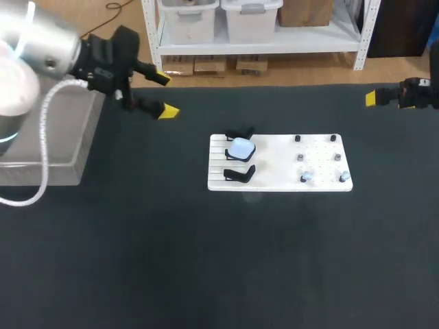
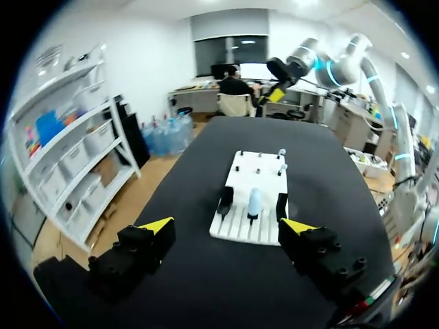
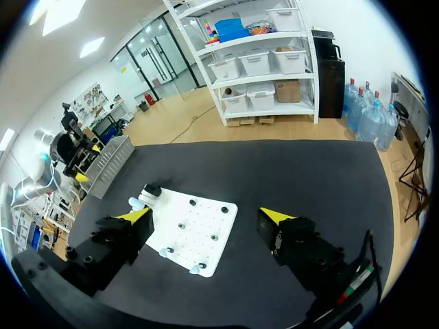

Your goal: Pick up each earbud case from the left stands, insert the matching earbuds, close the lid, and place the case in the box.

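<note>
A white board (image 1: 274, 161) lies mid-table. On its slatted left end stand black stands (image 1: 239, 175), and one of them holds a pale blue earbud case (image 1: 241, 148). Two small pale earbuds (image 1: 306, 177) rest on pegs at the board's right end. My left gripper (image 1: 165, 94) hovers open at the table's far left, well away from the board. Its wrist view looks along the board (image 2: 264, 181) with the case (image 2: 254, 202) ahead of the open gripper (image 2: 228, 226). My right gripper (image 1: 374, 98) hangs at the far right edge; in its own view the gripper (image 3: 206, 216) is open and empty, with the case (image 3: 137, 203) beyond it.
A clear box (image 1: 48, 147) sits at the table's left edge under my left arm. Small black and grey pegs (image 1: 300, 157) dot the board's right half. Black table surface (image 1: 206, 260) stretches in front of the board.
</note>
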Robot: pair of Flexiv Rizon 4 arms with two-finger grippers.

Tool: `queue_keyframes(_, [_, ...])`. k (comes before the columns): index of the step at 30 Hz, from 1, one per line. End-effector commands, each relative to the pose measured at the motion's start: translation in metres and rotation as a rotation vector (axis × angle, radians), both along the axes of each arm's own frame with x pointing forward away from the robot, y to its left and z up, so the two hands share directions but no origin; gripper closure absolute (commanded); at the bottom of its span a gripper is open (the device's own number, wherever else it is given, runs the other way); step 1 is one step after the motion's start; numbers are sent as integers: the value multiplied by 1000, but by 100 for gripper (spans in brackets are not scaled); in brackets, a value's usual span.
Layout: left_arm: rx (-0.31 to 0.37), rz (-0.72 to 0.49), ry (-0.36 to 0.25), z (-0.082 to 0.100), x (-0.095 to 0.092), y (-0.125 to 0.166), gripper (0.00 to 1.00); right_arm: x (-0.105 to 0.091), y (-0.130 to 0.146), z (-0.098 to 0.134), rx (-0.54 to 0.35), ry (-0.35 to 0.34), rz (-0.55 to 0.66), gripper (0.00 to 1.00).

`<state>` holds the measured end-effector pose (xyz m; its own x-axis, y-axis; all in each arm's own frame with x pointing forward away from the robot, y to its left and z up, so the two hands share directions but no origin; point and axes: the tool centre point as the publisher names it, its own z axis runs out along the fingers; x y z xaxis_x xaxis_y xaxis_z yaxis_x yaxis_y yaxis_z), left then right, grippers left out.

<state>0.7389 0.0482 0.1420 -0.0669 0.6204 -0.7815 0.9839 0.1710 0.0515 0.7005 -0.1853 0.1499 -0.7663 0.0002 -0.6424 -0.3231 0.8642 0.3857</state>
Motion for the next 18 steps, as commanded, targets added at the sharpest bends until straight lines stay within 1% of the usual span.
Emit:
queue_keyframes(1, [-29,-96,8,-13,10,-22,0,0,0,0,1,0,1,0])
queue_keyframes(4, [-43,-141,-5,-20,9,-34,0,0,0,0,1,0,1,0])
queue_keyframes(11, [-56,-180,64,-48,5,-48,0,0,0,0,1,0,1,0])
queue_keyframes(13, [-60,-181,75,-55,2,-51,0,0,0,0,1,0,1,0])
queue_keyframes(15, [-62,-182,67,-61,-4,-54,0,0,0,0,1,0,1,0])
queue_keyframes(18, [-74,-186,75,-70,-12,-58,0,0,0,0,1,0,1,0])
